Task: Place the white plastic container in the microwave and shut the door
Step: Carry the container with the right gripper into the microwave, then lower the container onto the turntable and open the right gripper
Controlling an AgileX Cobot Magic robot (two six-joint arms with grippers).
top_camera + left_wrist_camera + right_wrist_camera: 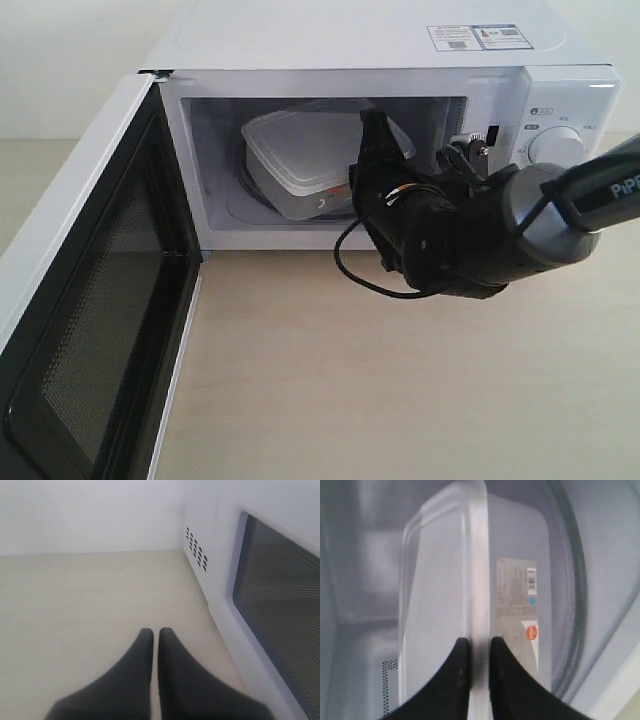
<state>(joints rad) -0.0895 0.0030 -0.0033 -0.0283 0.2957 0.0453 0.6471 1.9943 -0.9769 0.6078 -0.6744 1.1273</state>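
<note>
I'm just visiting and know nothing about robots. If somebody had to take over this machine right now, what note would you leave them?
Right tool: closed on the rim of the white plastic container, reaching into the microwave.
Left tool: closed, empty, over the table beside the door.
Done: the container is inside the microwave; it looks tilted and is not yet released.
Left: let go, pull the right arm out, then swing the wide-open door shut.
</note>
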